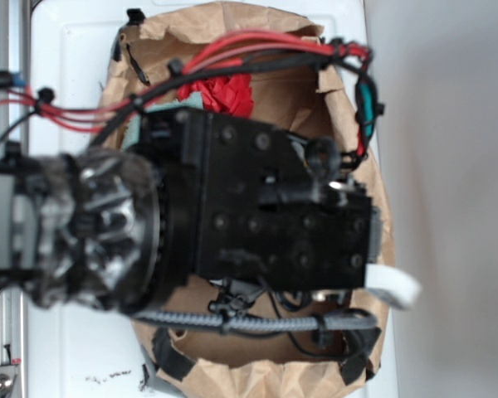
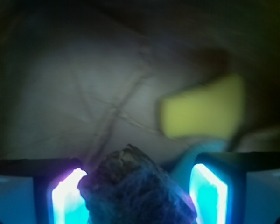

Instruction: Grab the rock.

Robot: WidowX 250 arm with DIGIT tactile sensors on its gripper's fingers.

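a white, smooth tabletop (image 1: 75, 66) carries an open brown paper bag (image 1: 365, 178) with a crumpled, rolled rim, lying directly on it. a metal rail (image 1: 4, 332) runs along the tabletop's left edge. small dark specks (image 1: 108, 379), perhaps debris, sit on the white surface near the bag's lower left.

White tabletop (image 1: 75, 75) under a crumpled brown paper bag (image 1: 282, 99), plain grey wall (image 1: 448, 166) alongside, metal rail (image 1: 4, 332) at edge.

The exterior view was evenly and brightly lit, the near black arm housing (image 1: 266, 207) blurred. The wrist view was dim and soft, lit by glaring cyan-violet finger pads (image 2: 67, 198).
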